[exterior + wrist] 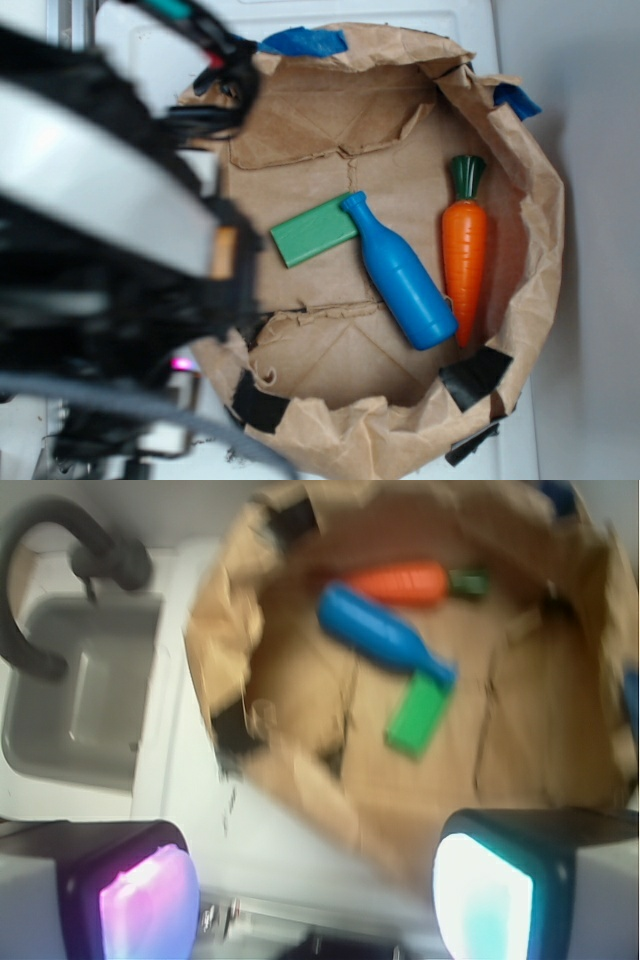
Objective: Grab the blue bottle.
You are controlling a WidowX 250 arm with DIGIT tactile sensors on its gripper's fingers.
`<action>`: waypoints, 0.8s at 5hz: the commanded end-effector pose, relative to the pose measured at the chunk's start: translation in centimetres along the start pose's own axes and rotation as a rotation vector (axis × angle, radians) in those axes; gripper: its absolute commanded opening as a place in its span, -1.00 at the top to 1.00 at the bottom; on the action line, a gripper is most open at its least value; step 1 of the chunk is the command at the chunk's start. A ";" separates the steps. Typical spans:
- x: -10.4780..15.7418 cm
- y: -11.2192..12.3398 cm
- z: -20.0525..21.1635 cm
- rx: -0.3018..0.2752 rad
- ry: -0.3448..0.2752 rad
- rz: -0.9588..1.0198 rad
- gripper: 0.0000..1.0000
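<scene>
- Wrist view is showing the gripper (315, 900) spread wide, its two fingers sitting at the bottom corners of the picture, one pad (148, 905) glowing pink and the other glowing teal, with nothing between them and nothing touching them.
- Exterior view is catching the dark, blurred arm (100, 220) filling the left side; the fingers themselves are showing only in part there.
- The blue bottle (398, 272) is lying on its side on the floor of the brown paper bag (520, 150), well apart from the gripper and ahead of it in the wrist view, beyond the bag's near rim.
- Its narrow neck is touching the green block (313, 231), and its body is lying just beside the orange carrot (464, 255), the base nearly touching it.
- The bag's crumpled walls are ringing all three things; bare paper floor is lying open on the bottle's far side from the carrot.
- A grey sink (85, 695) with a dark faucet (60, 565) is sitting outside the bag on the white counter.
</scene>
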State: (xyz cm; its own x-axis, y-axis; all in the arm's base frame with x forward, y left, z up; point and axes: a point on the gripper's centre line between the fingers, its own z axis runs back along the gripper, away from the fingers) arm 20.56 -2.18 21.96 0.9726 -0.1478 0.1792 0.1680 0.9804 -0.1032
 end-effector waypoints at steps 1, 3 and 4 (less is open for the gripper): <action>4.0 2.5 -2.9 -0.053 -0.074 -0.186 -1.00; 4.9 5.5 -8.5 -0.084 -0.039 -0.227 -1.00; 4.9 5.9 -11.0 -0.088 -0.024 -0.258 -1.00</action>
State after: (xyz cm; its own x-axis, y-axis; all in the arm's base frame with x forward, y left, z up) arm 27.87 1.39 10.23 0.8970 -0.3946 0.1992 0.4271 0.8899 -0.1603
